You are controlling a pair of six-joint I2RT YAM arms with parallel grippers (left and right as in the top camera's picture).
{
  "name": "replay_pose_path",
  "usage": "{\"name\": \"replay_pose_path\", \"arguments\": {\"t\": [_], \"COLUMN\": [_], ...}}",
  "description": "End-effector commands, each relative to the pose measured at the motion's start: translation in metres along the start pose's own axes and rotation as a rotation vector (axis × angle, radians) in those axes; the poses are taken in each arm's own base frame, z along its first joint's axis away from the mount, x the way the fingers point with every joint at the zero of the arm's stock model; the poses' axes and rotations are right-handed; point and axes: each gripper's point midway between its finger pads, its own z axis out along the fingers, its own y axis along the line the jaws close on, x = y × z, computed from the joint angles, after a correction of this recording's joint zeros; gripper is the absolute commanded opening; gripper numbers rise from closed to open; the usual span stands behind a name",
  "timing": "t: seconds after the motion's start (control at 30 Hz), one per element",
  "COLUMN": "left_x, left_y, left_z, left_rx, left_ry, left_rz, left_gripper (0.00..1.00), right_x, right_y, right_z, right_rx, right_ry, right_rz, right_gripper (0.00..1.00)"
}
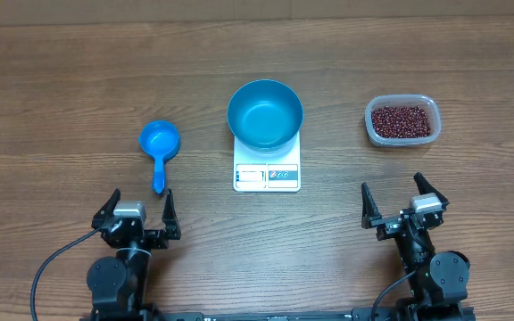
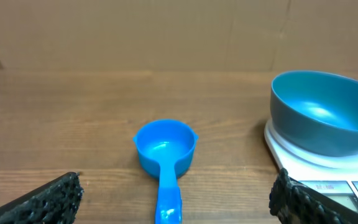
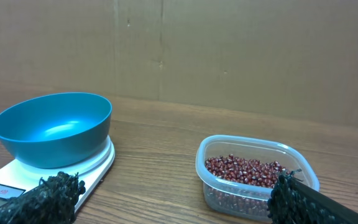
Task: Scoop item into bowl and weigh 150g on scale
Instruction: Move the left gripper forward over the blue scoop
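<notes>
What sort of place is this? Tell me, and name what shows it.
Probably a robotics test bench, not a kitchen: a wooden table backed by plain cardboard, a robot arm on each side, and a bowl staged on a scale.

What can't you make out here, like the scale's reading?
- Scale display: too small overhead; mostly behind a jaw in both wrist views.
- Scoop handle end: cut by the left wrist view's bottom edge.
- Tub near right corner: behind a jaw, right wrist view.
</notes>
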Motion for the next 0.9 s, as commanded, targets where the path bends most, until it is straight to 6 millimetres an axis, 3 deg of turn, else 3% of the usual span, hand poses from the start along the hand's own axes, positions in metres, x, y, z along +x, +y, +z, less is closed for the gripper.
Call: {"name": "replay_pose_path", "arguments": {"t": [0.0, 0.43, 0.87], "left_x": [-0.032, -0.065, -0.084], "left_y": [-0.001, -0.004, -0.003], "left_z": [-0.013, -0.037, -0.016], "left_rx": [0.000, -0.003, -0.009], "left_ry": [-0.044, 0.031, 0.352], "left_rz": [0.006, -0.002, -0.033], "left_gripper": [1.00, 1.00, 1.00], "right_x": [0.002, 0.002, 0.002], "right_y": [0.000, 0.000, 0.000], "right_z": [0.000, 0.000, 0.000], "right_rx": [-0.002, -0.002, -0.002], "right_ry": [-0.004, -0.004, -0.003], "right_rz": [-0.015, -0.015, -0.015], "right_gripper": [1.00, 1.00, 1.00]}}
